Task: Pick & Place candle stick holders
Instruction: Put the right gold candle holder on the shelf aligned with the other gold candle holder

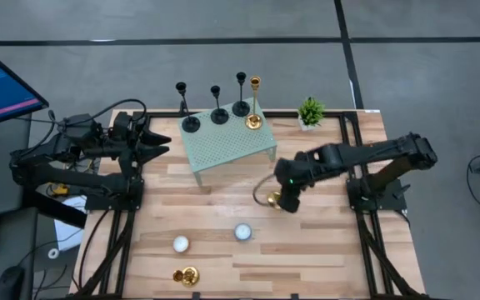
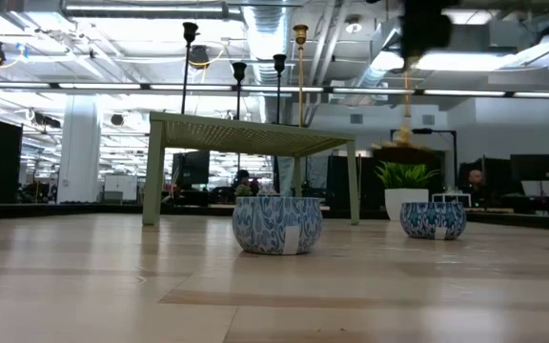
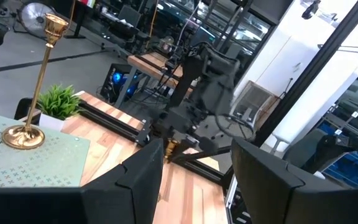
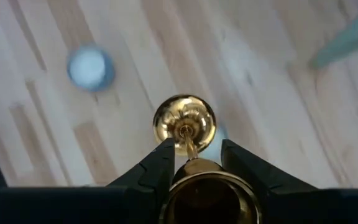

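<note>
Your right gripper (image 1: 287,200) sat at centre frame in the high view, fingers clamped on a gold candle stick holder (image 4: 185,127), apparently lifted clear of the table (image 1: 323,250). Three black holders (image 1: 217,112) and a tall gold holder (image 1: 254,104) stood on the green stand (image 1: 223,148), top centre. Another short gold holder (image 1: 187,276) lay lower left. Your left gripper (image 1: 158,143) waited at left, fingers partly apart and holding nothing.

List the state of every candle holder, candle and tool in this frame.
Right tool: shut on a gold holder, lifted above the table.
Left tool: open, empty, beside the green stand.
Three black holders: upright on the stand.
Tall gold holder: upright on the stand.
Squat gold holder: on the table.
Three candles: unlit, on the table.
</note>
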You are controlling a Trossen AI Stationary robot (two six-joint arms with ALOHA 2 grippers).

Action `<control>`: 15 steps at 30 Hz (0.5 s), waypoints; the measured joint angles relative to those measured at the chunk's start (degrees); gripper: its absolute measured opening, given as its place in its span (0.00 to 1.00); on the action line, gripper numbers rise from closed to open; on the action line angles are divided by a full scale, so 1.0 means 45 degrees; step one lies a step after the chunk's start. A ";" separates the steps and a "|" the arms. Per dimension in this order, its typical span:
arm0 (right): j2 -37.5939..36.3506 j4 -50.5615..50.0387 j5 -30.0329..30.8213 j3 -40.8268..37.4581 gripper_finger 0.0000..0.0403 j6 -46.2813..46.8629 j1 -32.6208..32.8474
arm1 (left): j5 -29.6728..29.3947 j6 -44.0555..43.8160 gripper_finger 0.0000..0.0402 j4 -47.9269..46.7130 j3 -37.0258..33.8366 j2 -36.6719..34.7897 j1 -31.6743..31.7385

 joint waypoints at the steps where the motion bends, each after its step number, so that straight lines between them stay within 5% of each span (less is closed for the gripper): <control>1: 0.0000 0.0291 -0.0010 0.0029 0.28 -0.0172 -0.0251 | 0.0003 0.0000 0.47 0.0009 0.0000 0.0000 0.0000; 15: 0.0008 0.0901 0.0159 0.3105 0.28 -0.3144 -0.3150 | 0.0000 0.0005 0.47 0.0179 0.0000 -0.0005 0.0000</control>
